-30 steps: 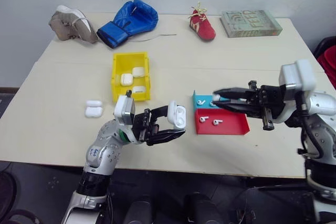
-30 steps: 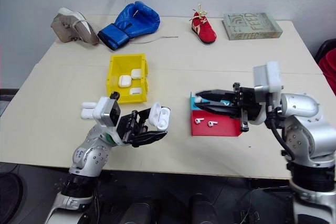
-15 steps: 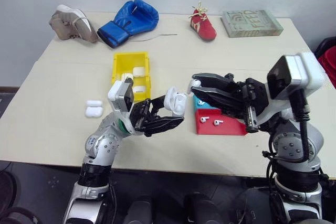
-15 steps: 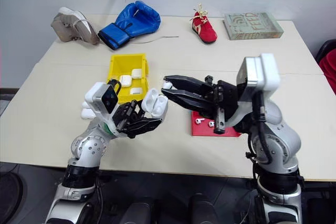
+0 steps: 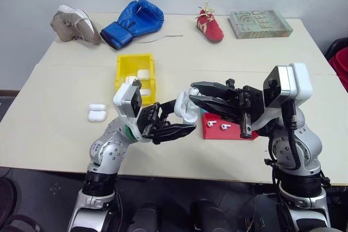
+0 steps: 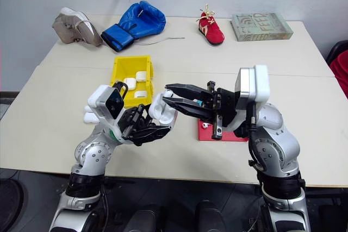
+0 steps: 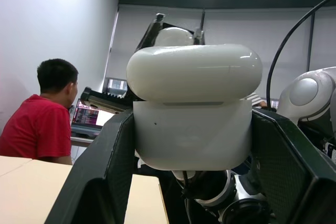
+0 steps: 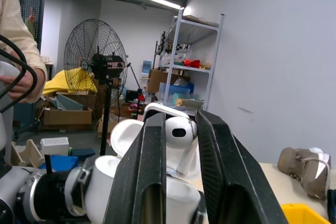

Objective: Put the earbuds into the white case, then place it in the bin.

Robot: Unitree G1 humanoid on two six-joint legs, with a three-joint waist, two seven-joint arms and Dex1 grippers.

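1. The left gripper (image 5: 179,117) has its jaws clamped on the white case (image 5: 187,107), lid swung open, held up above the worktop (image 5: 60,129) in front of the robot.
2. The right gripper (image 5: 194,94) has its jaws drawn narrow on one of the earbuds (image 8: 177,128), its tip meeting the open case.
3. In the left wrist view the case (image 7: 191,111) sits squarely between the two black fingers (image 7: 100,177).
4. Just behind the right arm lies a red-and-blue tray (image 5: 231,132) with two more earbuds (image 5: 217,125) on its red part.
5. The bin (image 5: 124,69) stands beyond the left arm, with three look-alike cases (image 5: 143,74) inside.
6. One further white case lies on the worktop, left of the bin.
7. Along the far edge sit a grey shoe (image 5: 73,24), a blue boxing glove (image 5: 133,23), a small red shoe (image 5: 210,25) and a book (image 5: 259,24).
8. A person in a red shirt (image 7: 42,124) sits in the background of the left wrist view.
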